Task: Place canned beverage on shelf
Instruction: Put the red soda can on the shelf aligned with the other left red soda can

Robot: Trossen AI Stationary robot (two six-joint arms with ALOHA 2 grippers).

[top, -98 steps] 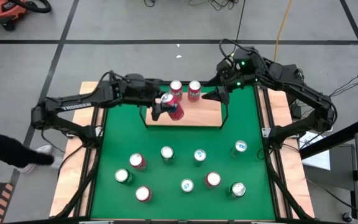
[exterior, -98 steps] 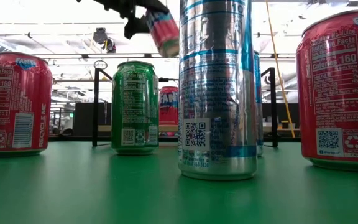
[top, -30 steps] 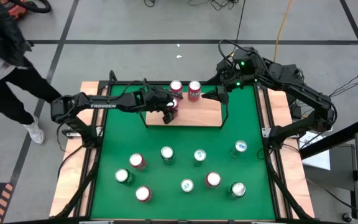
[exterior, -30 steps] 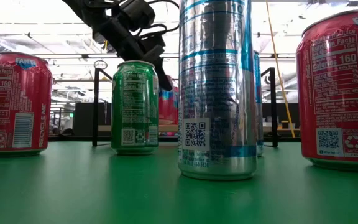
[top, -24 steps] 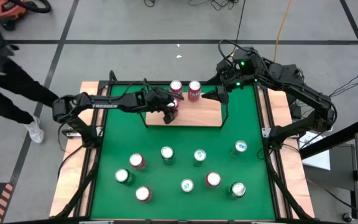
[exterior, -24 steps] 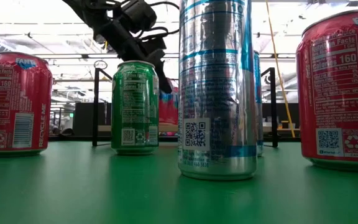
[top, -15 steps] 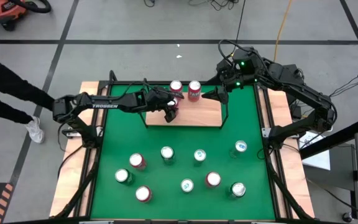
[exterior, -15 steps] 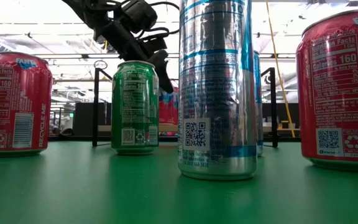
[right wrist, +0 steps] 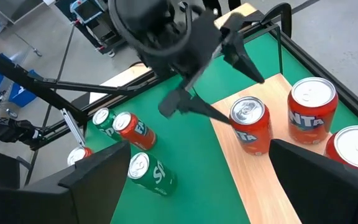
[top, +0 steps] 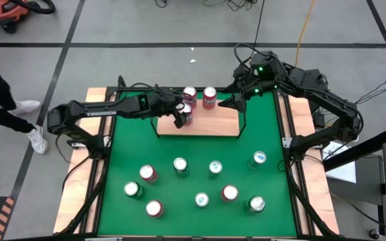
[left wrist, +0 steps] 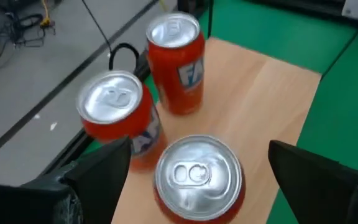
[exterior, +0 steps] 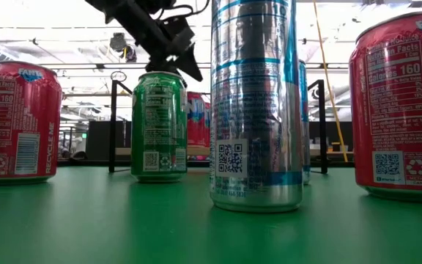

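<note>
Canned beverage (left wrist: 199, 177): a red can standing upright on the shelf, silver top up, near the board's front left part; the left claw's fingers flank it with a gap on each side, not touching.
Shelf (top: 220, 124): a small light-wood board with thin black rails, at the far middle of the green mat (top: 193, 167).
Other shelf cans: two more red cans (top: 189, 93) (top: 210, 96) stand side by side at the shelf's back edge, just behind the placed can.
Left gripper (top: 180, 119): reaching in from the left over the shelf, fingers spread wide and released, hanging around the top of the placed can.
Right gripper (top: 224, 103): waiting at the shelf's far right corner, fingers spread, holding nothing.
Mat cans: nine cans, red, green and silver-blue, stand scattered over the near half of the mat, well apart from the shelf.
Person: two legs and two white shoes (top: 39, 140) show on the floor left of the table.
</note>
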